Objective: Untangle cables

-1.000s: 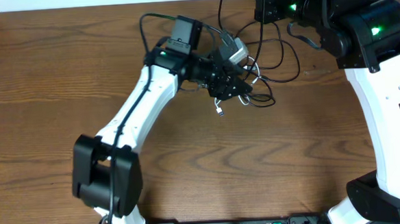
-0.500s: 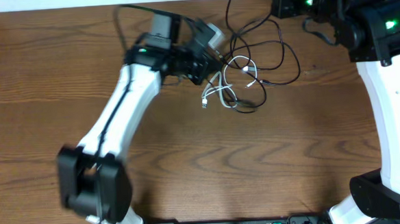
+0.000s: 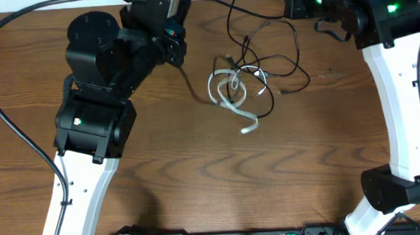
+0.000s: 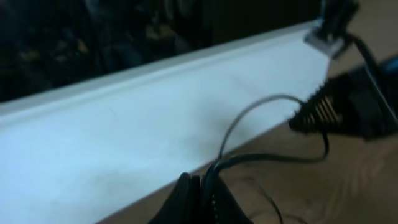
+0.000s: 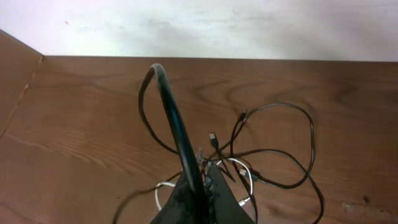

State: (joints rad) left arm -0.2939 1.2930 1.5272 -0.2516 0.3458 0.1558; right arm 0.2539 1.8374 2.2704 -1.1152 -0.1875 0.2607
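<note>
While the left arm stands tall at the upper left of the overhead view, we see its left gripper (image 4: 200, 188) clenched tight at the bottom edge of the wrist view, fingers pressed together with a thin black cable (image 4: 280, 159) pinched between them. That cable runs off to the right across the wood, below a white ledge (image 4: 124, 137).

Over at the top right, the right gripper (image 5: 204, 173) is clamped shut too, and an arching black cable (image 5: 169, 102) rises from between its fingertips and curls to the upper left. Whether it is the same cord as the other one, we cannot tell.

The tangle sits on the table (image 3: 199, 176) just above centre, between the two arms. The white cable (image 3: 226, 88) is looped in the middle, its plug end (image 3: 248, 130) pointing toward the lower left. Black loops (image 3: 293, 52) spread to its right, crossing over it.
</note>
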